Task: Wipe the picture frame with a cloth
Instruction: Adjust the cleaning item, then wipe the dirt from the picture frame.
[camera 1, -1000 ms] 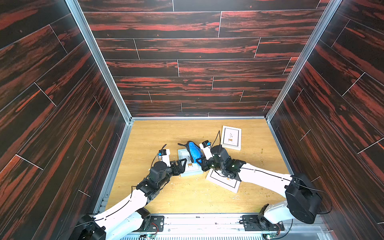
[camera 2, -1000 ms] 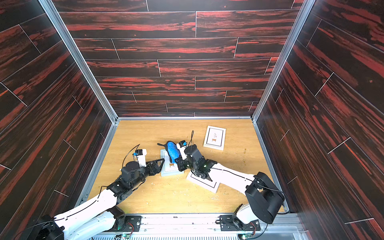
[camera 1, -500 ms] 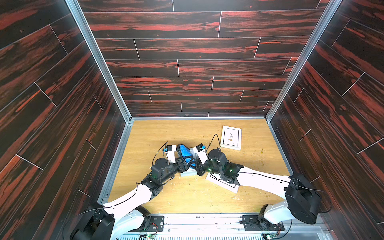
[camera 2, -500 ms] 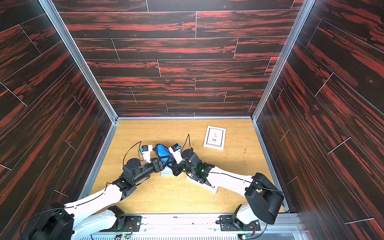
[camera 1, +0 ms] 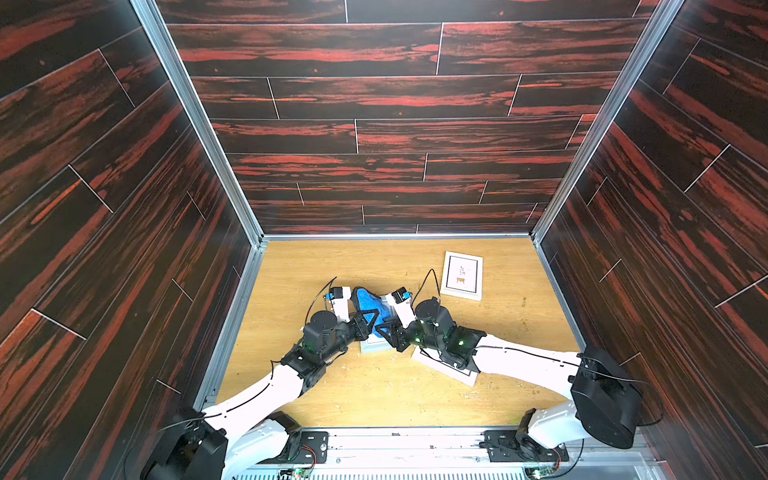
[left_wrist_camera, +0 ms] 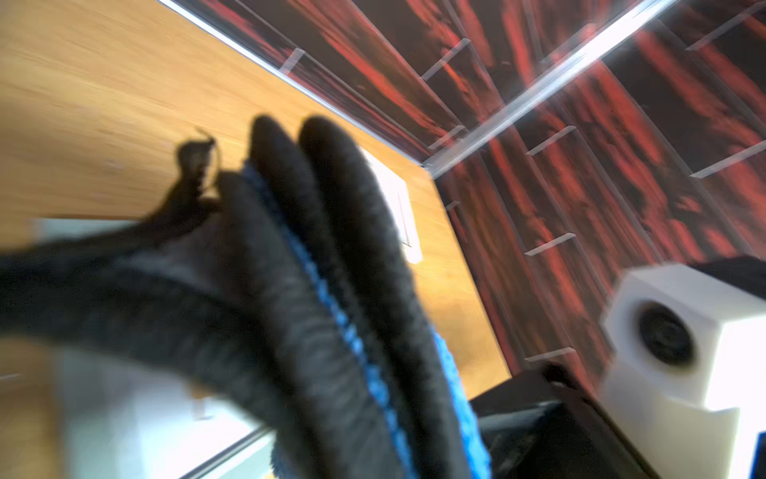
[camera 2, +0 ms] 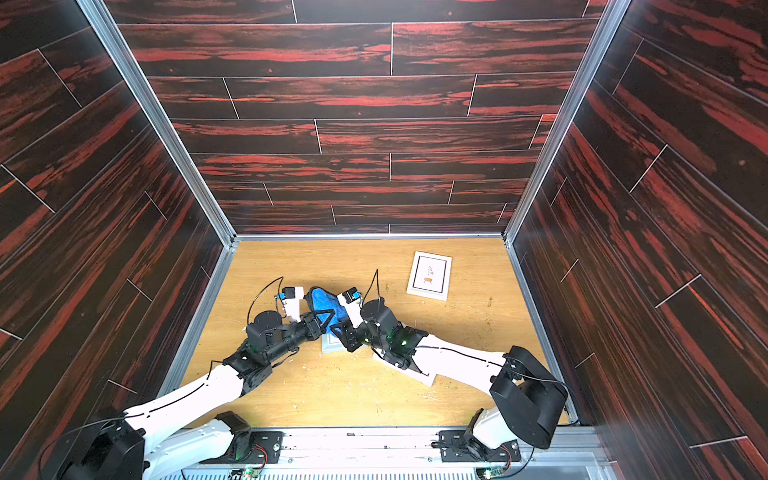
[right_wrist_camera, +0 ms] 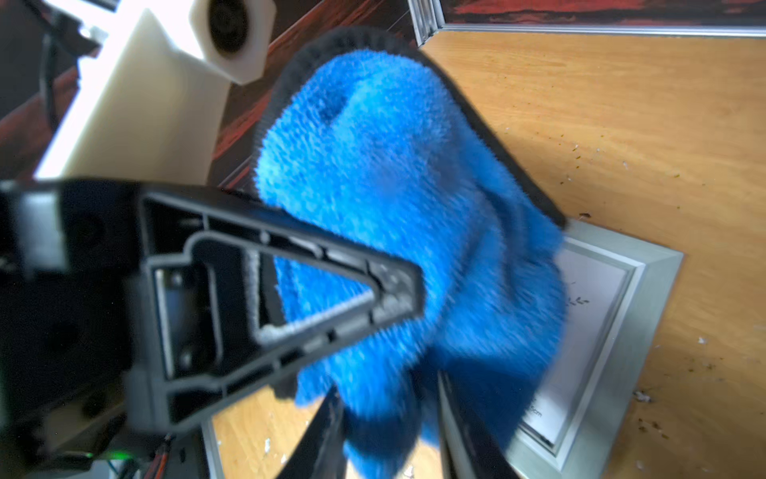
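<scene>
The blue cloth (camera 1: 370, 301) (camera 2: 322, 301) hangs bunched above a grey picture frame (camera 1: 374, 345) (camera 2: 331, 343) lying flat mid-table. My left gripper (camera 1: 367, 321) (camera 2: 323, 319) is shut on the cloth from the left. In the right wrist view one of its black fingers (right_wrist_camera: 290, 290) presses into the fluffy cloth (right_wrist_camera: 393, 186). My right gripper (right_wrist_camera: 387, 385) (camera 1: 384, 328) has its jaws parted, with the cloth's lower folds between them, above the grey frame (right_wrist_camera: 613, 331). The left wrist view is blurred and filled by the cloth's black trim (left_wrist_camera: 331, 290).
A white picture frame (camera 1: 462, 275) (camera 2: 430, 275) lies at the back right. Another white frame (camera 1: 446, 368) (camera 2: 409, 372) lies partly under my right arm. Dark wood-look walls close in the table on three sides. Crumbs dot the wooden table (camera 1: 519, 332).
My left gripper has come in from the left and shut on the cloth. The right gripper's jaws, shut on the cloth before, have parted.
</scene>
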Robot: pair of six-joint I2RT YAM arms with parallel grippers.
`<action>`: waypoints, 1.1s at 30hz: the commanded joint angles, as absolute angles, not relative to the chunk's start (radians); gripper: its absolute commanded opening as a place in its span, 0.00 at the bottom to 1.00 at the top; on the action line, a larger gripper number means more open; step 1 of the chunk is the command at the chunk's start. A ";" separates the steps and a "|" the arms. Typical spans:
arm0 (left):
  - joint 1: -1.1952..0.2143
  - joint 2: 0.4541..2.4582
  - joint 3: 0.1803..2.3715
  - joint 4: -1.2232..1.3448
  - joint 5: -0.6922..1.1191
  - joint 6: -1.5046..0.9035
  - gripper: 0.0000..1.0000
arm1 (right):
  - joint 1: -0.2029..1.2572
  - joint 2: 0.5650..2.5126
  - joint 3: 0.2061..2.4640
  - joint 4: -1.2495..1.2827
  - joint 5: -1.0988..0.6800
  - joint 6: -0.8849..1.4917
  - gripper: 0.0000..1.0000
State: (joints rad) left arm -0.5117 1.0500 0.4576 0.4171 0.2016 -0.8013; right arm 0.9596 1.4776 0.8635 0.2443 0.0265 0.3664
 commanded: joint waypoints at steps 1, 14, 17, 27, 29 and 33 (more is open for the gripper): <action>-0.464 0.975 0.517 0.183 0.069 -0.721 0.00 | 0.950 1.450 0.887 0.189 0.128 0.373 0.46; -0.368 1.110 0.689 -0.226 -0.245 -0.606 0.00 | 0.821 1.751 1.072 -0.112 0.188 0.501 0.54; -0.363 1.198 0.715 -0.188 -0.192 -0.600 0.00 | 0.813 1.816 1.096 -0.129 0.181 0.512 0.54; -0.364 1.575 0.965 -0.134 0.015 -0.582 0.00 | 0.814 1.923 1.120 -0.141 0.188 0.520 0.50; -0.368 1.634 1.002 -0.109 0.059 -0.607 0.00 | 0.817 1.934 1.115 -0.124 0.161 0.523 0.46; -0.408 1.742 1.081 -0.107 0.087 -0.621 0.00 | 0.822 1.964 1.130 -0.132 0.165 0.530 0.39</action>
State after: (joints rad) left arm -0.3801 1.7065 1.0309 -0.1078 0.0338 -0.6098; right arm 0.8173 1.9190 1.1149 -0.0990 0.1715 0.5205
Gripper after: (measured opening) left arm 0.146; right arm 0.400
